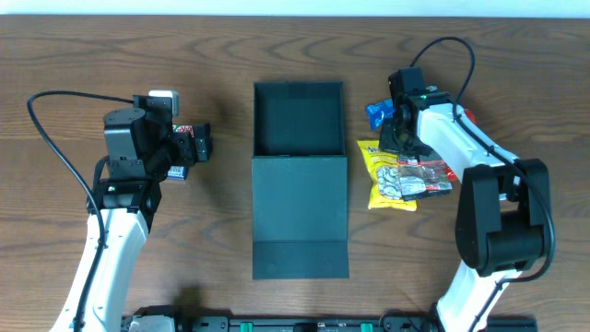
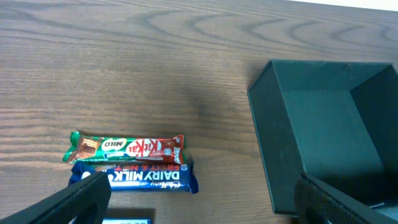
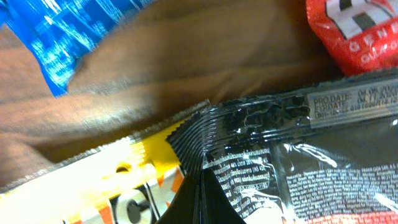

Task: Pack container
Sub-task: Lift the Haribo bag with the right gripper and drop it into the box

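The dark teal container [image 1: 300, 120] stands open in the middle of the table, its flap lid [image 1: 300, 217] laid flat toward the front; the left wrist view shows it at the right [image 2: 323, 124]. My right gripper [image 1: 403, 143] is down on the snack pile to its right. Its jaws [image 3: 214, 199] are shut on the crimped edge of a black snack packet [image 3: 298, 149], which overlaps a yellow packet [image 3: 106, 180]. My left gripper [image 1: 198, 143] hangs open left of the container, above the table [image 2: 205, 205], with nothing between its fingers.
A Milo KitKat bar [image 2: 127, 147] and a blue Dairy Milk bar [image 2: 140, 177] lie side by side under the left gripper. Another blue-and-white wrapper [image 2: 127, 221] peeks in below them. A blue packet [image 3: 68, 31] and a red packet [image 3: 354, 31] lie beyond the black one.
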Controlling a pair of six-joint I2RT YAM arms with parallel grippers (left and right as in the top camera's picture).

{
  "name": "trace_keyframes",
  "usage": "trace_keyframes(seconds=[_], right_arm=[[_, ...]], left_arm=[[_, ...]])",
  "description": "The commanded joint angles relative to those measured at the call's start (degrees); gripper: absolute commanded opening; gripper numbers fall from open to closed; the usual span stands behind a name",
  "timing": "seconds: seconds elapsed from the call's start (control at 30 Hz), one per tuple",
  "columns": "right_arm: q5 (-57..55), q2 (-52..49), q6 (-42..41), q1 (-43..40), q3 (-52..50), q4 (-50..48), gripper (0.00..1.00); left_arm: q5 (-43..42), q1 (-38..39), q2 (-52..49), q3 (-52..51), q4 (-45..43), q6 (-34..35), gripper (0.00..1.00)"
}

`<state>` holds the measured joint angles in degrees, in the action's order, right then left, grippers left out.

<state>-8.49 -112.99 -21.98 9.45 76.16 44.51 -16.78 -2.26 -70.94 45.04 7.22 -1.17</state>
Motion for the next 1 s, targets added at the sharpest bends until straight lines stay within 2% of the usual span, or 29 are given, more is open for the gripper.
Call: trace_keyframes(seconds=[0.0, 0.17, 0.33, 0.53, 0.67, 0.83, 0.9, 0.97], right_arm=[[-0.7, 0.9, -0.3, -0.2, 3.2, 2.3, 0.01], [-0.4, 5.9, 0.0, 0.6, 10.9, 6.3, 0.02], [5.5, 11.6, 1.2, 2.4, 17.1, 6.3, 0.02], [5.7, 12.4, 1.2, 7.1, 25.5, 9.3, 0.02], [6.4, 12.4, -0.9, 11.0, 27.5, 8.6, 0.01], [13.8, 12.0, -1.1, 14.8, 27.5, 3.0, 0.01], [22.1, 11.2, 2.0, 15.2, 27.5, 0.0, 0.02], [23.9, 9.9, 2.3, 15.1, 27.5, 0.0, 0.01]], left_arm=[[-0.9, -0.3, -0.3, 1.0, -0.2, 1.2, 0.95], [-0.9, -0.3, -0.3, 1.0, -0.2, 1.2, 0.95], [-0.9, -0.3, -0.3, 1.0, -0.2, 1.2, 0.95], [-0.9, -0.3, -0.3, 1.0, -0.2, 1.2, 0.95], [-0.9, -0.3, -0.3, 1.0, -0.6, 1.2, 0.95], [-0.9, -0.3, -0.3, 1.0, -0.8, 1.6, 0.96], [-0.9, -0.3, -0.3, 1.0, -0.9, 1.6, 0.95], [-0.9, -0.3, -0.3, 1.0, -0.9, 1.6, 0.95]])
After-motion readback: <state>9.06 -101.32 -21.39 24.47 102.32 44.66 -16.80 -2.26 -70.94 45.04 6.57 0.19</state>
